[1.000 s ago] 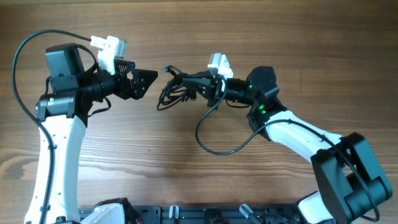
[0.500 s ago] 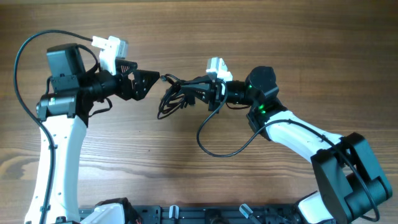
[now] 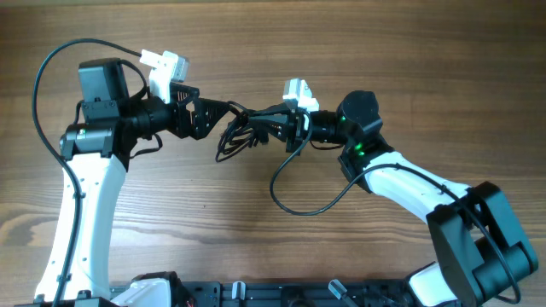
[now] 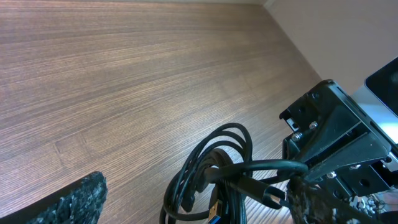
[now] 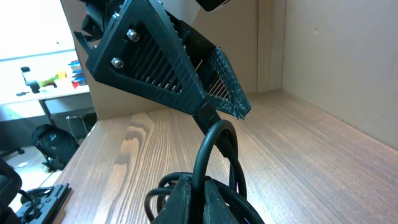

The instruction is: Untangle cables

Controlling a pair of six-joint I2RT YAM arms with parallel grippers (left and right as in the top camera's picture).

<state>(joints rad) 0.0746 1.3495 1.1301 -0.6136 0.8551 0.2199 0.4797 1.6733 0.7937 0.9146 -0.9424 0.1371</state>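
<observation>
The cables (image 3: 241, 132) are a small black tangle held off the wood between both arms. My right gripper (image 3: 275, 128) is shut on the tangle's right side; in the right wrist view its fingers (image 5: 186, 199) pinch a black loop (image 5: 200, 158). My left gripper (image 3: 223, 112) stands open at the tangle's upper left end. In the left wrist view its textured fingers (image 4: 71, 200) are spread wide on either side of the cables (image 4: 239, 167). A black plug (image 4: 260, 190) lies near the right-hand finger, and a blue-tipped plug (image 4: 214, 214) hangs below.
A thicker black cable (image 3: 299, 203) from the right arm loops over the table in front of the tangle. The left arm's own cable (image 3: 51, 68) arches at the far left. A black rail (image 3: 256, 294) runs along the front edge.
My left arm has moved right, bringing its open fingers from a gap away to around the tangle's upper left end. The right gripper shifted slightly toward the front with the tangle.
</observation>
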